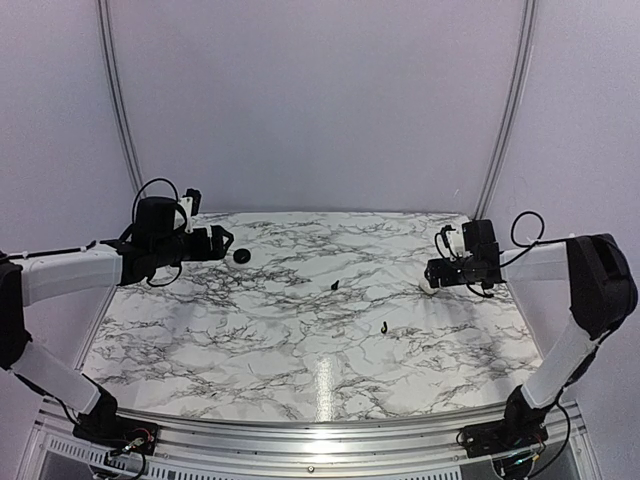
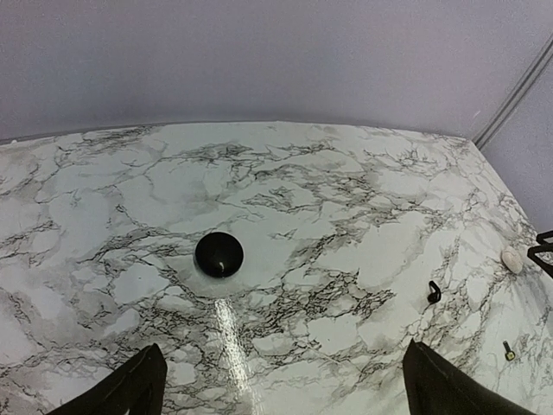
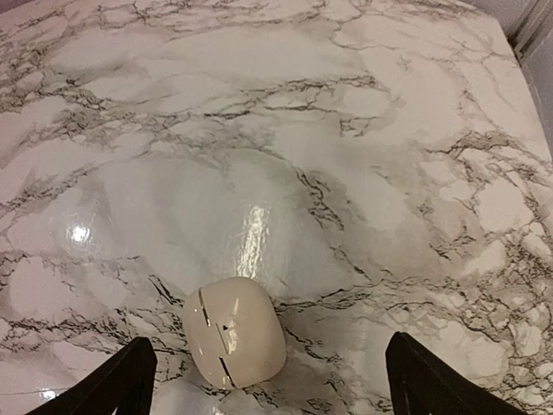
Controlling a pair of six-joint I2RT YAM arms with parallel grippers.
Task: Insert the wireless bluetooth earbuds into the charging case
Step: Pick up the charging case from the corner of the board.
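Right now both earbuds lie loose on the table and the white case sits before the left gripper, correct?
No: the white case sits before the right gripper, as the right wrist view shows. Both earbuds do lie loose on the table.

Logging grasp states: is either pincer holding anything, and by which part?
Nothing is held: the left pincer and the right pincer both stand open; the white case lies free, untouched.

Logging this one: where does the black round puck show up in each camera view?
Top external: black round puck at left rear, just ahead of the left hand.
Left wrist: centre of the picture.
Right wrist: not in it.
Shared landmark: white case, at the right edge in left wrist, bottom centre in right wrist.
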